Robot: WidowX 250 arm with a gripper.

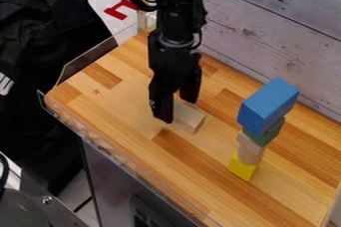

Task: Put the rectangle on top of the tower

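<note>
My gripper [177,110] is low over the left-middle of the wooden table, its two fingers apart. A plain wooden rectangular block [188,118] lies flat on the table between and in front of them, its far end partly hidden by the gripper. To the right stands a tower: a yellow block [242,167] at the bottom, a pale wooden cylinder-like piece [249,150] above it, then a green block [265,133], and a large blue block [267,105] on top, set at a slant.
The wooden table [120,99] has a clear raised edge along its left and front. A whitewashed plank wall [279,32] runs behind it. A black cloth [47,27] hangs off to the left, and a red piece [120,9] is beyond the table's back left.
</note>
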